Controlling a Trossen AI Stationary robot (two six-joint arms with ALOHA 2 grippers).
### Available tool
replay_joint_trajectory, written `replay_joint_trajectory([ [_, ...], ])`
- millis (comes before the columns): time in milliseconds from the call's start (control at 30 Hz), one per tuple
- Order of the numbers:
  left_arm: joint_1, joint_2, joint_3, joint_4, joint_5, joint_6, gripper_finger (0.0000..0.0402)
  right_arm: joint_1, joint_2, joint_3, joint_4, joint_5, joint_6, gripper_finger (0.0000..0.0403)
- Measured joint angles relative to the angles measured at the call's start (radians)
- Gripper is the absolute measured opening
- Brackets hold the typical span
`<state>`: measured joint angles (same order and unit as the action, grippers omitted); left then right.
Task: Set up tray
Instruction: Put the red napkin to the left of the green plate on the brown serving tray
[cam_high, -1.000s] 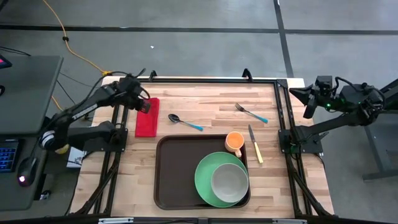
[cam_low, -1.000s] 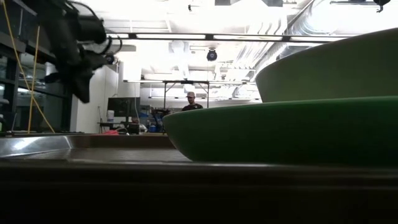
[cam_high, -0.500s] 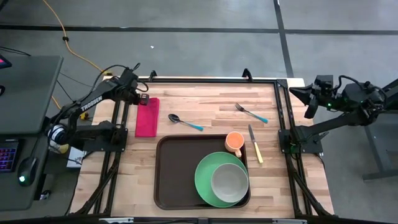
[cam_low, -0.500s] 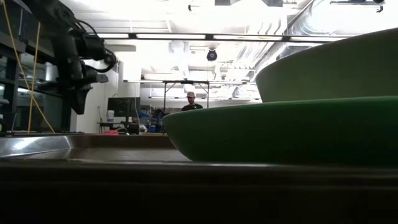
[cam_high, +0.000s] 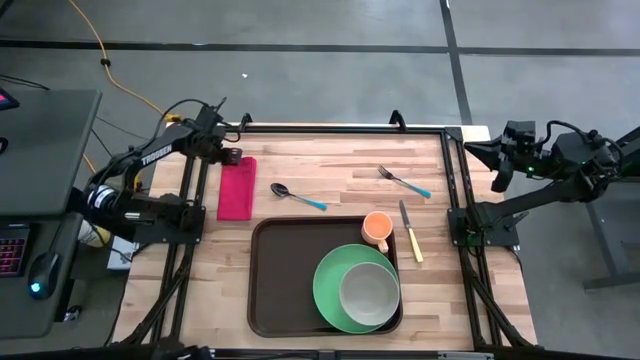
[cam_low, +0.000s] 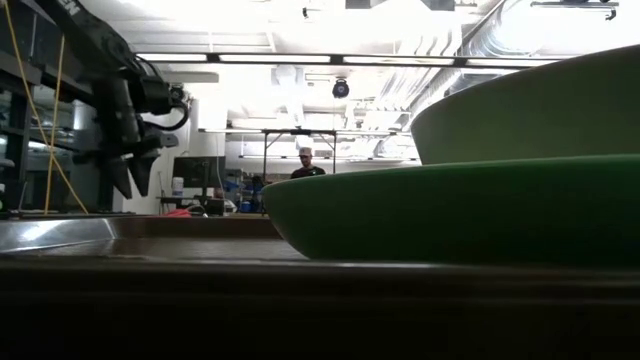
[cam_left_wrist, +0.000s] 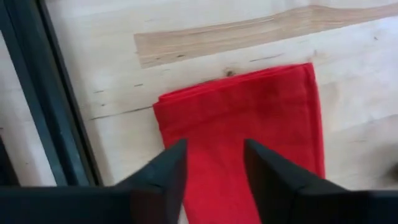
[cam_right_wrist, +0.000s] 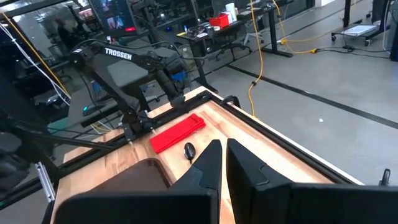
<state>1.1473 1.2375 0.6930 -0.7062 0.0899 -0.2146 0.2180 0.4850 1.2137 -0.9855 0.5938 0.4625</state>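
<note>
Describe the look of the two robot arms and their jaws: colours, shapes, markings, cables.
Both are dark, slim jointed arms. The left arm carries white TROSSEN lettering and black cable loops near its wrist. The left gripper has two flat black wedge-shaped jaws. The right gripper looks the same; a green light glows on the right arm.

Both arms are built of dark, near-black links. White "TROSSEN" lettering is carried on the left arm (cam_high: 155, 157). Black cables are looped at the right arm (cam_high: 560, 160).

We read this as robotics lab: grey concrete floor (cam_high: 330, 80), yellow cable (cam_high: 110, 70), ceiling strip lights (cam_low: 300, 58), exposed ducts (cam_low: 490, 40), desks with monitors (cam_right_wrist: 115, 15), person (cam_low: 305, 165) behind worktop (cam_high: 340, 170).
</note>
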Motion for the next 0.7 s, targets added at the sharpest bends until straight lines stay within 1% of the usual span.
replay_joint_trajectory([
  [167, 0.0, 0.029, 0.0, 0.019, -0.016, 0.001, 0.0274, 0.0, 0.0, 0.0, 0.0, 0.0, -0.011, 0.0],
  [300, -0.002, 0.051, 0.0, 0.018, -0.047, 0.001, 0.0311, 0.0, 0.0, 0.0, 0.0, 0.0, -0.011, 0.0],
  [433, -0.002, 0.081, 0.0, 0.019, -0.054, 0.001, 0.0325, 0.0, 0.0, 0.0, 0.002, -0.002, -0.011, 0.0],
  [567, -0.002, 0.113, 0.0, 0.024, -0.071, 0.001, 0.0326, 0.0, 0.0, 0.0, 0.002, -0.002, -0.011, 0.0],
  [700, -0.002, 0.151, 0.0, 0.037, -0.063, 0.001, 0.0326, 0.0, 0.0, 0.0, 0.003, -0.003, -0.011, 0.0],
])
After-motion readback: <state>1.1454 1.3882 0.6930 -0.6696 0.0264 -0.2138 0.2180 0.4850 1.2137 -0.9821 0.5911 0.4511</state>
